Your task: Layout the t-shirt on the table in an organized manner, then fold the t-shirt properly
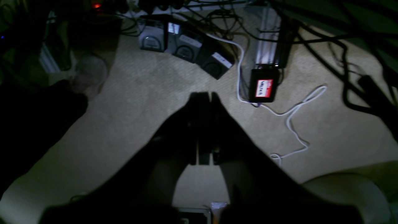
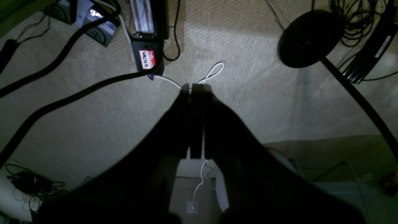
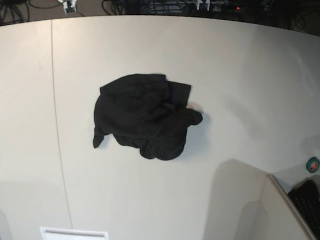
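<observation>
Right now I see the t-shirt lying in a crumpled black heap near the middle of the table, a little toward the far edge, with no print showing. One sleeve or corner pokes out toward the seam line that runs from the far edge to the near edge on the left side of the base view. Nothing is touching the cloth, and I can see only the ends of both arms at the top edge of the base view.

From the left wrist camera, my left gripper points down at a beige carpet, off the table. Its two dark fingers are pressed together with only a hairline slit between the tips, and they hold nothing. Below it on the floor lie a white cable and a black box with a red and white name label.

From the right wrist camera, my right gripper hangs in much the same pose, aimed at the same carpet. Its fingers are also closed against each other and empty. The labelled black box sits to its upper left, thick black cables cross the floor, and a round black stand base lies to the upper right.
</observation>
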Controlling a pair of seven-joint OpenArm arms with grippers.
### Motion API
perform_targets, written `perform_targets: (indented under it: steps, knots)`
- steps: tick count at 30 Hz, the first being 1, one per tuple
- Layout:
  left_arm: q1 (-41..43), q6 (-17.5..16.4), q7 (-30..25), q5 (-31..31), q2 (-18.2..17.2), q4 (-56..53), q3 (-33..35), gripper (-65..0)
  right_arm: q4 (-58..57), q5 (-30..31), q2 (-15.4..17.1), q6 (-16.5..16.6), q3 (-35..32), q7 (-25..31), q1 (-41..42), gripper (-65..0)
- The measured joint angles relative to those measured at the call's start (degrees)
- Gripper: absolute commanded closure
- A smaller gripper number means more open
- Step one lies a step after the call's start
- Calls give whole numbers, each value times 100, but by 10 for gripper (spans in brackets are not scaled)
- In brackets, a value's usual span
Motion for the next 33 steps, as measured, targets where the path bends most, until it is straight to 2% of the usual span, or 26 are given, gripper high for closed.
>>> perform_targets:
  steps: [33]
  knots:
    - [-13, 0, -2, 0, -66, 11, -2, 0, 0, 0, 4, 0, 0, 2, -4, 0]
